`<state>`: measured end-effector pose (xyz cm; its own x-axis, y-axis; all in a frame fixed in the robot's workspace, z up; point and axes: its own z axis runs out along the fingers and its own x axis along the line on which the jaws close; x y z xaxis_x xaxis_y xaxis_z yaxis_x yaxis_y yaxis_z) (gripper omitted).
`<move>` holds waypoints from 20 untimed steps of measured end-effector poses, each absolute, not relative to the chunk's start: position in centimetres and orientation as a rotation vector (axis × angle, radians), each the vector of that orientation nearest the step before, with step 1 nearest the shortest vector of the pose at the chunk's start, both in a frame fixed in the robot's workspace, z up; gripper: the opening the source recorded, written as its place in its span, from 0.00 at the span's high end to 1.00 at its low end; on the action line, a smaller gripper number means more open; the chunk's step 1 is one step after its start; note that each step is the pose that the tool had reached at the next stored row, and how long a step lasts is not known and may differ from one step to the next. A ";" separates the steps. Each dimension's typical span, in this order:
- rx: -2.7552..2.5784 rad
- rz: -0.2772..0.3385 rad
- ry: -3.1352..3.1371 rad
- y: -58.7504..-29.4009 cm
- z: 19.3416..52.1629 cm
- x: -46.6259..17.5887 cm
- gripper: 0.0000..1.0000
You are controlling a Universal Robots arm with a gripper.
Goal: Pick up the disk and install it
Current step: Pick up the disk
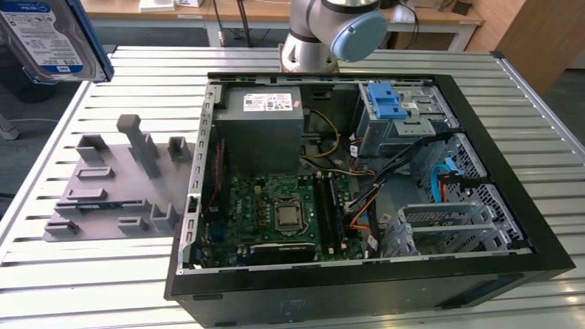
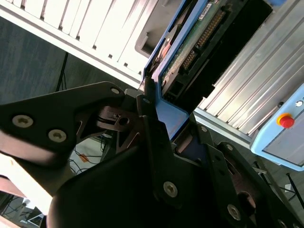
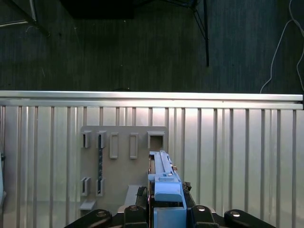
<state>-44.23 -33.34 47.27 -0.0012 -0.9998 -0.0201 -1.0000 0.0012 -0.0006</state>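
Note:
The disk [image 1: 51, 41], a silver drive with a white-and-blue label in a blue carrier, hangs in the air at the top of the exterior view's left, above the slatted table. In both wrist views my gripper [image 3: 166, 205] is shut on the disk's blue carrier [image 3: 164, 178], which stands edge-on between the black fingers [image 2: 148, 102]. The second wrist view shows the disk's green circuit board and connector [image 2: 199, 40] beyond the fingers. Far below the disk lies the grey fixture [image 3: 123, 161].
The open computer case [image 1: 512, 157] lies on the table at the exterior view's right, with a grey power-supply box [image 1: 260, 127], a motherboard [image 1: 283, 212] and a drive cage with a blue latch [image 1: 388, 103]. The grey fixture [image 1: 119, 178] sits left of it. The arm's base [image 1: 325, 34] stands behind.

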 end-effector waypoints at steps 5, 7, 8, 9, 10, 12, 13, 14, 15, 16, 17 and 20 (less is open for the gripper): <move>-2.210 0.021 2.212 -33.4 47.3 -44.2 0.64; -2.210 0.022 2.212 -33.4 47.3 -44.2 0.64; -2.210 0.022 2.212 -33.4 47.3 -44.1 0.64; -2.210 0.021 2.212 -33.4 47.3 -44.1 0.64; -2.210 0.022 2.212 -33.4 47.3 -44.1 0.64; -2.210 0.022 2.212 -33.4 47.3 -44.0 0.64; -2.210 0.022 2.212 -33.4 47.3 -43.9 0.64; -2.210 0.021 2.212 -33.4 47.3 -43.9 0.64; -2.210 0.022 2.212 -33.4 47.3 -43.8 0.64; -2.210 0.022 2.212 -33.4 47.3 -43.8 0.64; -2.210 0.022 2.212 -33.4 47.3 -43.7 0.64; -2.210 0.022 2.212 -33.4 47.3 -43.5 0.64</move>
